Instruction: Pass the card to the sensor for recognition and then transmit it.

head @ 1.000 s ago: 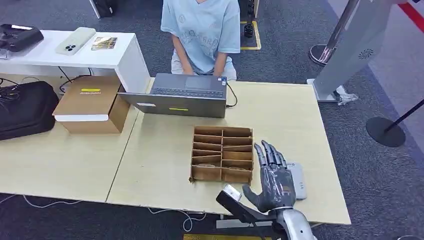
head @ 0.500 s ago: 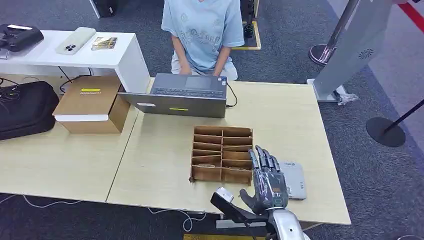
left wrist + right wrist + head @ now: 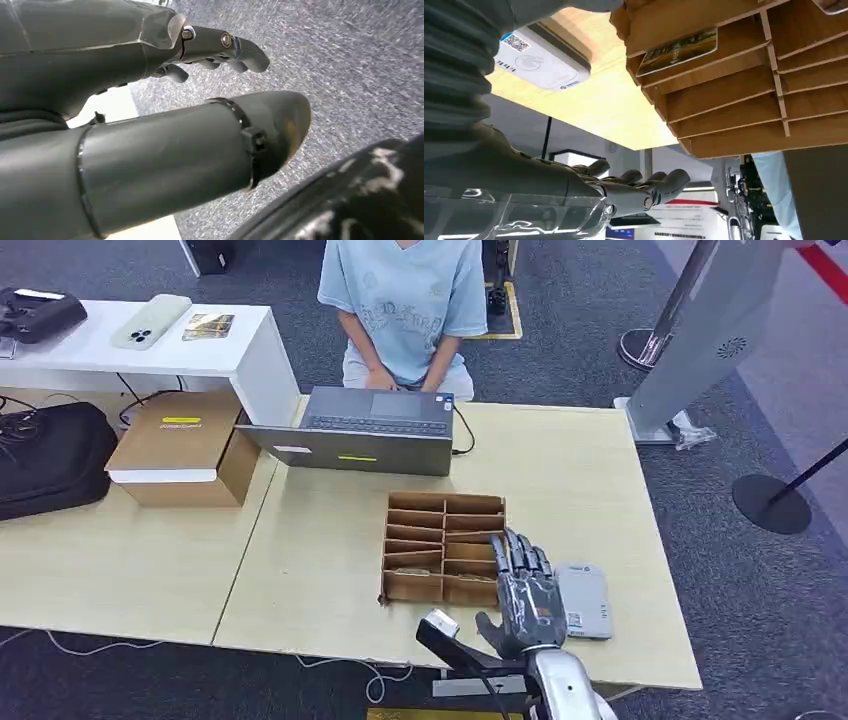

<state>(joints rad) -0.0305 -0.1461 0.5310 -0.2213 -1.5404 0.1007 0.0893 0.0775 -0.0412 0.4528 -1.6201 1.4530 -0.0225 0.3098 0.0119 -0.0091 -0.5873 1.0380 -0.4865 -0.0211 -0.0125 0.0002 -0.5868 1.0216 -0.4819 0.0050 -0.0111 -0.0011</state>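
- The right hand (image 3: pixel 524 593) is in the lower middle of the head view, palm down over the bench (image 3: pixel 320 580), with its fingers (image 3: pixel 515 552) stretched out and a little apart; it holds nothing.
- Its fingertips lie over the right edge of the cardboard divider tray (image 3: pixel 444 545), and the back of the hand is just beside the white card reader (image 3: pixel 585 600) that lies flat to the right of the tray.
- In the right wrist view, the card (image 3: pixel 678 50) leans in one slot of the tray, with a dark green and yellow print on its face; the reader (image 3: pixel 544 62) shows at the upper left of that frame with a small blue code label.
- The right hand (image 3: pixel 574 185) in this view has its fingers straight and free, apart from the card.
- The left hand (image 3: pixel 150 100) appears in the left wrist view above grey carpet, the thumb thick in front and the fingers (image 3: pixel 235 47) bent slightly; nothing is between them.
- A grey laptop (image 3: pixel 360 430) stands open at the upper middle of the bench, and a person in a light blue shirt (image 3: pixel 405 300) sits behind it.
- A brown cardboard box (image 3: pixel 185 445) and a black bag (image 3: pixel 50 455) are at the left.
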